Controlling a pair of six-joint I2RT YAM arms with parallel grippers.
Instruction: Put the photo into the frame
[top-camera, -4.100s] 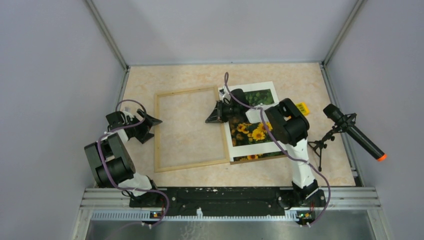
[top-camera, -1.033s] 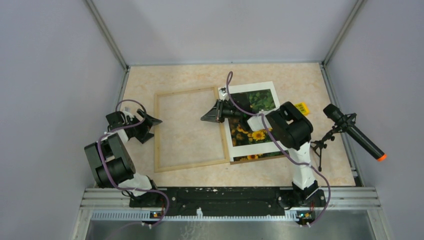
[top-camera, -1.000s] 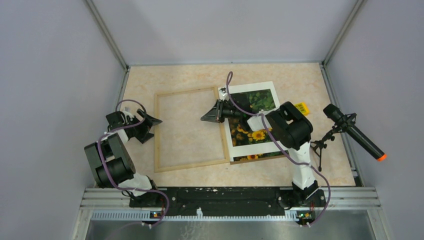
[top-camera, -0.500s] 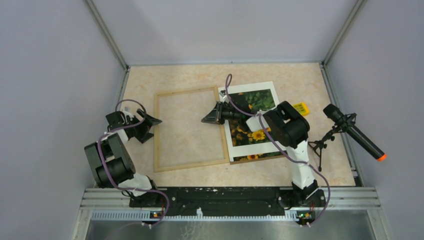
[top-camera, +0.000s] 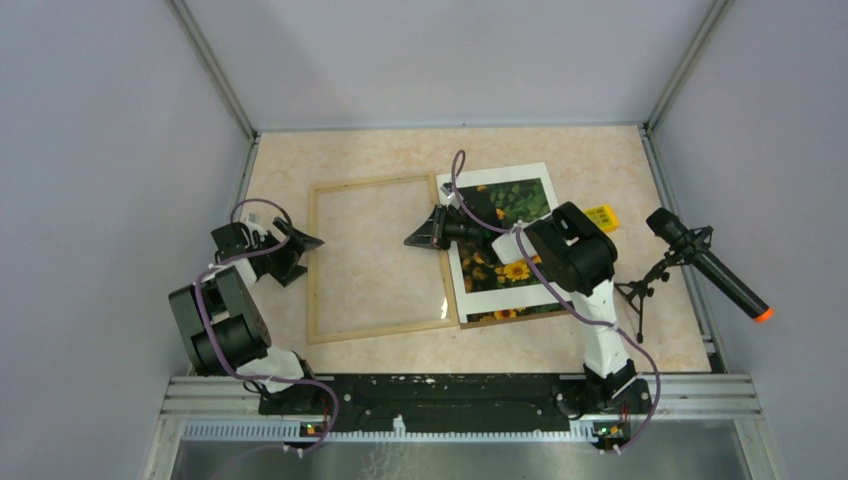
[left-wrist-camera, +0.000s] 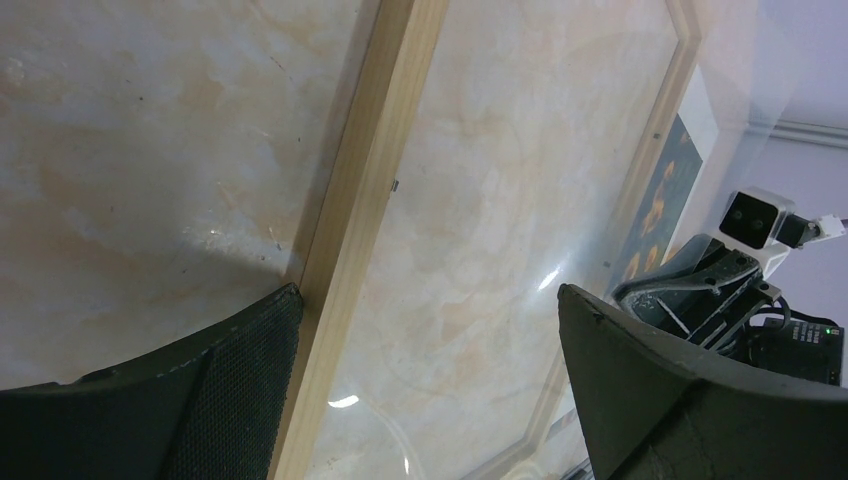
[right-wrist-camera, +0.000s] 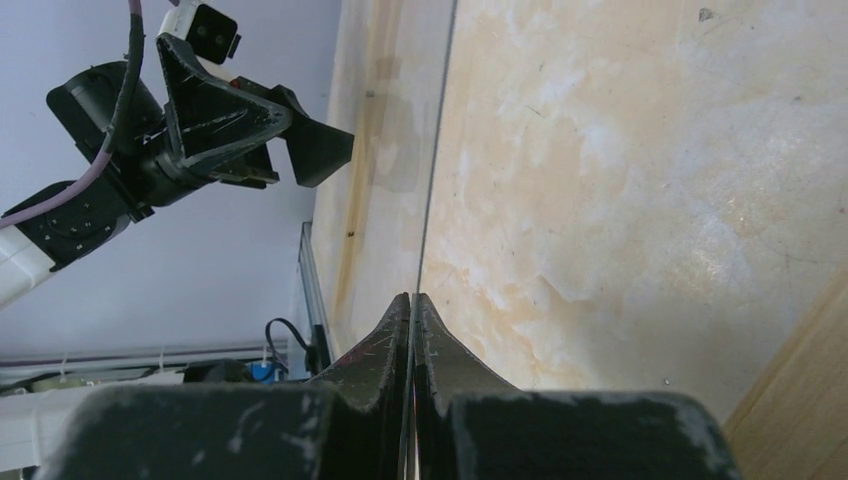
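Observation:
The frame (top-camera: 314, 262) of light wood lies flat on the table's middle left. The sunflower photo (top-camera: 512, 232), in a white border, lies to its right on a brown board. My right gripper (top-camera: 412, 240) hovers over the frame's right side. In the right wrist view it (right-wrist-camera: 412, 300) is shut on the edge of a thin clear sheet (right-wrist-camera: 438, 150), seen edge-on. My left gripper (top-camera: 303, 247) is open at the frame's left rail (left-wrist-camera: 370, 190). That rail runs just inside its left finger (left-wrist-camera: 235, 390), and nothing is gripped.
A black microphone (top-camera: 708, 264) with an orange tip stands on a small tripod at the right edge. A yellow tag (top-camera: 602, 214) lies by the photo's right side. Grey walls close in the table on three sides.
Since four seconds ago my right gripper has shifted a little left over the frame's right rail. Over the last second it barely moves. The left arm stays still.

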